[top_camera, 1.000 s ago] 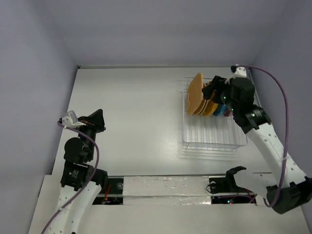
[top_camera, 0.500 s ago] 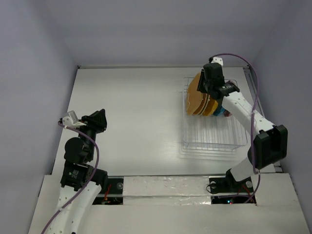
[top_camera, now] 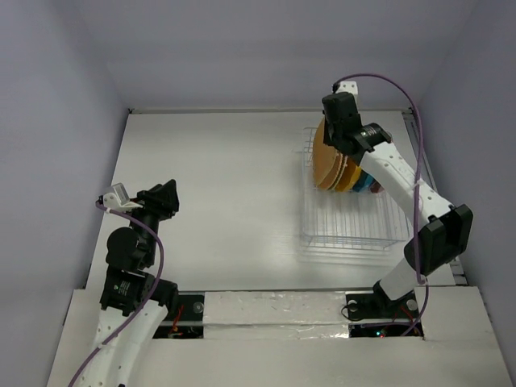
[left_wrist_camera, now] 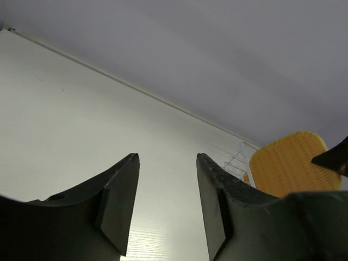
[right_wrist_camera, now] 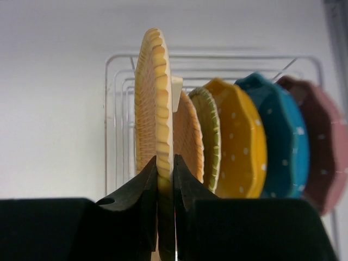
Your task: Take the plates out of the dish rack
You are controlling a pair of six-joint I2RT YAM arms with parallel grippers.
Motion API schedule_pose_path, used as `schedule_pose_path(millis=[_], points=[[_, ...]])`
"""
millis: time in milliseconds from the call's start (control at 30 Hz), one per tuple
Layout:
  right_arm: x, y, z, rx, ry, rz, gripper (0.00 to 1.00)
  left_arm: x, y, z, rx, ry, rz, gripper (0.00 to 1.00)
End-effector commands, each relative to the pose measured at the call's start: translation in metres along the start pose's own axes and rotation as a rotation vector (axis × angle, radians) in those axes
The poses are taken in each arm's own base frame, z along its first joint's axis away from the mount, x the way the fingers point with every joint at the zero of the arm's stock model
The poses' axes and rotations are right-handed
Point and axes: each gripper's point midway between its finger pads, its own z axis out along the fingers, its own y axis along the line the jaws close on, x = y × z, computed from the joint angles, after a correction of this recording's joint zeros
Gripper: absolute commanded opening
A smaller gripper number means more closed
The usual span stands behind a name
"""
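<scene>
1. Firmly, right pincer (right_wrist_camera: 165, 163) pinches the rim of the upright orange-tan woven-look square plate (right_wrist_camera: 154, 98).
2. It stands in the clear ribbed rack (top_camera: 351, 230), far right on the tabletop (top_camera: 218, 177).
3. Empty, the left pincer (left_wrist_camera: 167, 160) hangs half open.

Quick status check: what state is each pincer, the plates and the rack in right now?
front woven plate: upright in the rack, rim gripped.
right pincer: shut on the front woven plate.
other plates: upright in their slots, untouched.
dish rack: loaded, no plate out yet.
left pincer: open, empty.
</scene>
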Motion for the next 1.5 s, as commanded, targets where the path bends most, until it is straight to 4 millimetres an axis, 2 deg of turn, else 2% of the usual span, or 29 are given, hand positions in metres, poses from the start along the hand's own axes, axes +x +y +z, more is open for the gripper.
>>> schedule_pose_path(millis=[0,100,167,200,267,300,367,400,467,533,567,600,633,667,700,733,767,800,833,867,933,967,1133,1167,1267,1300,1367,1400,1467], points=[[-0.09,0.004,-0.065,-0.032,-0.241,0.085,0.0,-0.014,-0.01,-0.001,0.036,-0.042,-0.015,0.44],[-0.114,-0.001,-0.096,-0.034,-0.302,0.093,0.0,-0.013,-0.01,-0.001,0.036,-0.042,-0.018,0.48],[-0.124,0.005,-0.121,-0.072,-0.345,0.109,0.0,-0.013,-0.01,-0.001,0.036,-0.042,-0.018,0.52],[-0.131,0.01,-0.129,-0.102,-0.375,0.129,0.0,-0.013,-0.01,-0.001,0.036,-0.042,-0.017,0.52],[-0.133,0.033,-0.146,-0.218,-0.399,0.152,0.0,-0.012,-0.01,0.0,0.034,-0.039,-0.017,0.53],[-0.141,0.045,-0.153,-0.282,-0.436,0.188,0.0,-0.012,-0.01,0.0,0.034,-0.039,-0.017,0.53],[-0.126,0.085,-0.144,-0.438,-0.389,0.231,0.0,-0.011,-0.009,0.001,0.033,-0.037,-0.02,0.53],[-0.13,0.107,-0.147,-0.525,-0.398,0.275,0.0,-0.01,-0.009,0.002,0.032,-0.035,-0.019,0.53],[-0.11,0.156,-0.146,-0.718,-0.314,0.353,0.0,-0.01,-0.009,0.002,0.03,-0.032,-0.02,0.54],[-0.106,0.204,-0.141,-0.868,-0.275,0.455,0.0,-0.009,-0.009,0.002,0.028,-0.029,-0.017,0.54],[-0.099,0.235,-0.128,-0.904,-0.256,0.471,0.0,-0.009,-0.008,0.002,0.027,-0.027,-0.015,0.54],[-0.112,0.238,-0.143,-0.942,-0.273,0.502,0.0,-0.008,-0.008,0.002,0.026,-0.025,-0.015,0.54],[-0.092,0.266,-0.115,-0.928,-0.203,0.508,0.0,-0.009,-0.009,0.002,0.027,-0.027,-0.014,0.54],[-0.09,0.276,-0.105,-0.929,-0.188,0.516,0.0,-0.009,-0.008,0.002,0.027,-0.027,-0.014,0.54],[-0.102,0.291,-0.111,-0.966,-0.208,0.538,0.0,-0.01,-0.009,0.002,0.028,-0.029,-0.014,0.54],[-0.081,0.311,-0.086,-0.96,-0.153,0.546,0.0,-0.01,-0.009,0.002,0.027,-0.028,-0.012,0.54],[-0.079,0.32,-0.077,-0.965,-0.141,0.564,0.0,-0.01,-0.009,0.001,0.028,-0.029,-0.013,0.54],[-0.086,0.328,-0.075,-0.981,-0.146,0.588,0.0,-0.01,-0.009,0.001,0.027,-0.028,-0.011,0.54],[-0.081,0.336,-0.067,-0.984,-0.115,0.611,0.0,-0.01,-0.009,0.001,0.027,-0.028,-0.011,0.54],[-0.057,0.352,-0.043,-0.968,-0.065,0.597,0.0,-0.01,-0.009,0.001,0.029,-0.03,-0.012,0.54],[-0.051,0.364,-0.031,-0.968,-0.029,0.636,0.0,-0.011,-0.009,0.0,0.031,-0.034,-0.013,0.54],[-0.028,0.374,-0.012,-0.954,0.016,0.627,0.0,-0.012,-0.009,0.0,0.032,-0.035,-0.013,0.54],[0.028,0.394,0.012,-0.924,0.141,0.624,0.01,-0.013,-0.01,-0.001,0.035,-0.04,-0.013,0.54],[0.047,0.392,0.02,-0.896,0.173,0.615,0.05,-0.013,-0.01,-0.001,0.035,-0.041,-0.013,0.54],[0.067,0.386,0.028,-0.864,0.203,0.618,0.43,-0.015,-0.011,-0.002,0.038,-0.046,-0.016,0.54],[0.079,0.383,0.033,-0.845,0.224,0.608,0.66,-0.015,-0.011,-0.002,0.039,-0.047,-0.017,0.54],[0.087,0.379,0.035,-0.828,0.235,0.596,0.79,-0.014,-0.011,-0.001,0.038,-0.044,-0.016,0.54],[0.096,0.376,0.037,-0.811,0.251,0.579,0.91,-0.014,-0.011,-0.001,0.038,-0.046,-0.016,0.54],[0.095,0.373,0.035,-0.809,0.243,0.546,0.99,-0.014,-0.01,-0.001,0.038,-0.044,-0.016,0.54]])
